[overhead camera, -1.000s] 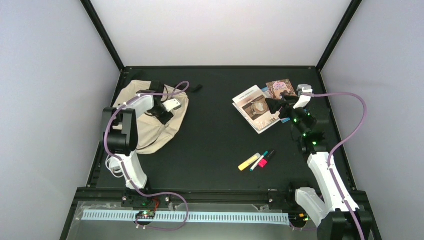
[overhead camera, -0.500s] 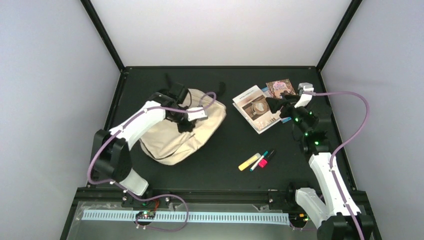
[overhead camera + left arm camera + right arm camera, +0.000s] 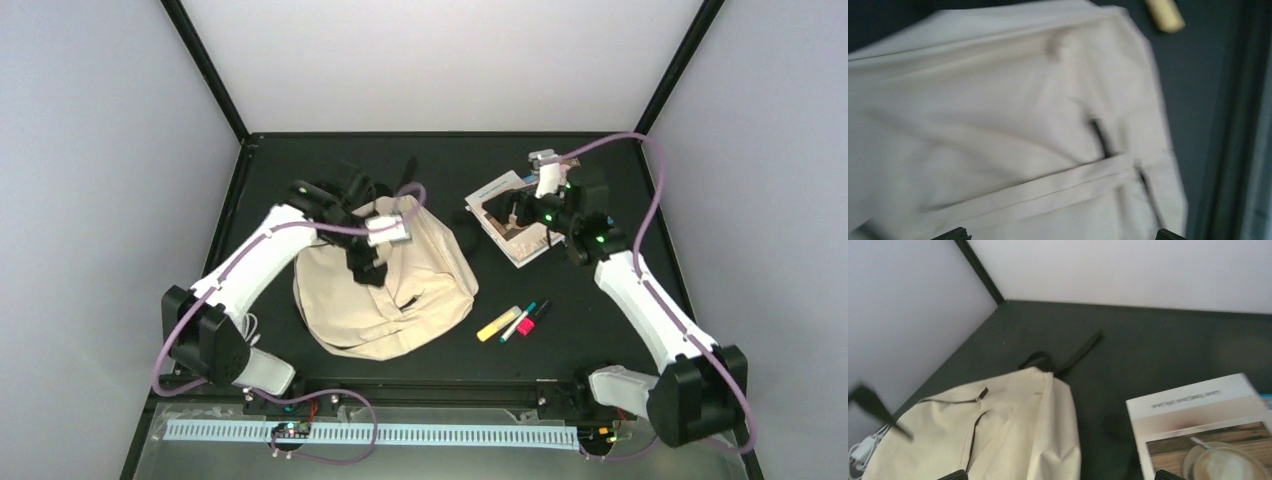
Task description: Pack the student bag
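The book, right of the bag, has one line of print on its cover above a picture of a coffee cup. The print is too blurred to read, and no other writing shows.

The left arm stretches out from its base and bends over the far half of the bag. The left claw points down at the cloth, its fingertips spread wide with nothing between them. The right arm reaches in from the bag's right, and the right claw hangs over the book, also wide and empty.

The bag lies flat on the table. Its long axis runs far to near, with the black straps at the far end. A yellow highlighter and two pens lie off its near right side.
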